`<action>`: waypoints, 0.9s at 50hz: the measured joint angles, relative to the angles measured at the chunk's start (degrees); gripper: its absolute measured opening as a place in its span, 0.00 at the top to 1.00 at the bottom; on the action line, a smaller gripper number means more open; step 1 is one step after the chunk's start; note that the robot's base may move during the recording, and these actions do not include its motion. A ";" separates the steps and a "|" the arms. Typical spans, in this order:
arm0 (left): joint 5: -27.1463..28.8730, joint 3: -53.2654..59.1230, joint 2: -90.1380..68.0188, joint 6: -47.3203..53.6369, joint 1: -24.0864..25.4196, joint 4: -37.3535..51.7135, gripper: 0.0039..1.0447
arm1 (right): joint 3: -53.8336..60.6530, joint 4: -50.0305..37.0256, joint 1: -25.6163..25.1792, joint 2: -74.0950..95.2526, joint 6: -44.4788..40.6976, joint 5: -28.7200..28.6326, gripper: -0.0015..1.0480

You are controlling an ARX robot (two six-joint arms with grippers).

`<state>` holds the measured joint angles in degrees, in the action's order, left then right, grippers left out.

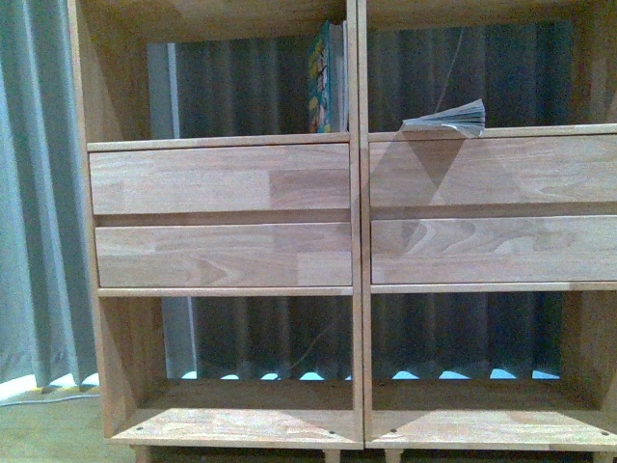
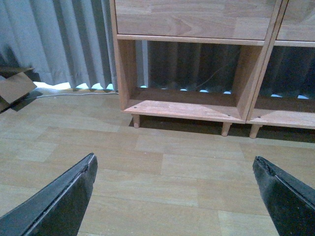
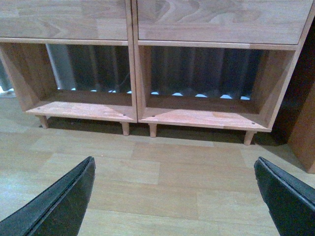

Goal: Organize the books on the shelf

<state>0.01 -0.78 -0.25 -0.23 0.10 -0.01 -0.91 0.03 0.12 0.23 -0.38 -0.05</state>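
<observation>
- Front: the shelf [image 1: 359,241] fills my view, with a grey curtain [image 1: 34,193] behind and to the left and wood floor [image 1: 48,429] low left.
- Upright books [image 1: 328,77] stand in the upper left cubby, tight against the centre divider. The rest of that cubby is open.
- A paperback [image 1: 448,119] lies flat in the upper right cubby at the board's front edge, with room to its right.
- The drawer fronts [image 1: 222,178] are closed, and the lower cubbies are open through to the curtain.
- Left wrist: my left jaws are spread wide and hold nothing, over plank floor. The shelf foot is well apart, with cardboard [image 2: 15,88] by the curtain.
- Right wrist: my right jaws are spread wide with nothing in them. Both lower cubbies are ahead, and a dark panel [image 3: 305,123] stands beside the shelf end.
</observation>
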 joint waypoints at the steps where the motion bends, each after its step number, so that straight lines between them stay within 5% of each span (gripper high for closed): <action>1: 0.00 0.00 0.00 0.00 0.00 0.00 0.07 | 0.00 0.00 0.00 0.00 0.00 0.00 0.07; 45: 0.00 0.00 0.00 0.00 0.00 0.00 0.07 | 0.00 0.00 0.00 0.00 0.00 0.02 0.07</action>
<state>0.01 -0.78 -0.25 -0.23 0.10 -0.01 -0.91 0.03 0.12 0.23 -0.38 -0.03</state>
